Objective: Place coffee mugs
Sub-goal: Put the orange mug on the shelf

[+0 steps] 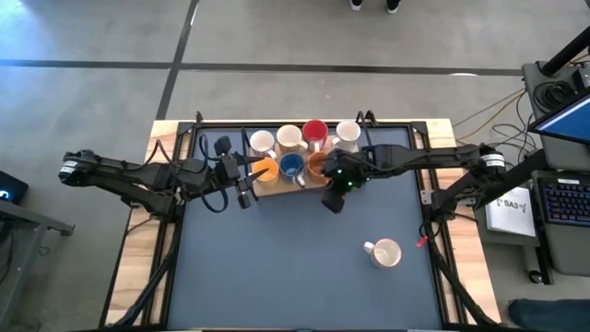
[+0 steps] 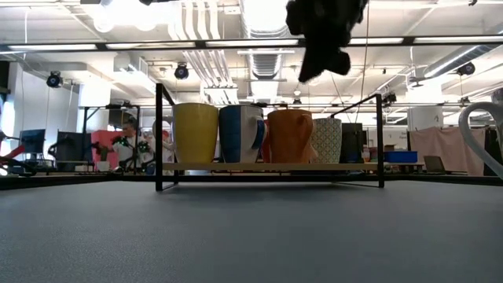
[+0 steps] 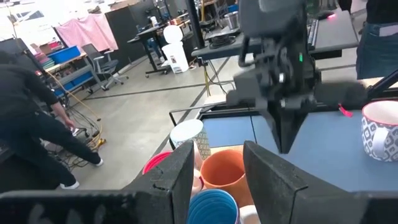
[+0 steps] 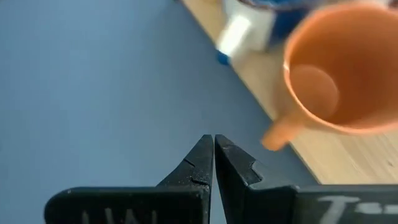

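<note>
Several coffee mugs stand on a wooden shelf [image 1: 277,187] in a black wire frame at the table's far middle: white ones [image 1: 289,136], a red one [image 1: 314,131], two orange [image 1: 265,169] [image 4: 336,74] and a blue one [image 1: 291,166]. A patterned white mug [image 1: 383,252] lies alone on the grey mat nearer the right. My right gripper [image 4: 213,149] is shut and empty, hanging above the mat just in front of the shelf's right orange mug. My left gripper [image 3: 217,171] stands open at the shelf's left end, level, holding nothing.
The black frame stands up only at the shelf's two ends. Bare grey mat [image 1: 277,267] spreads across the near half of the table. People and desks show in the room beyond; equipment stands off the table's right side [image 1: 553,194].
</note>
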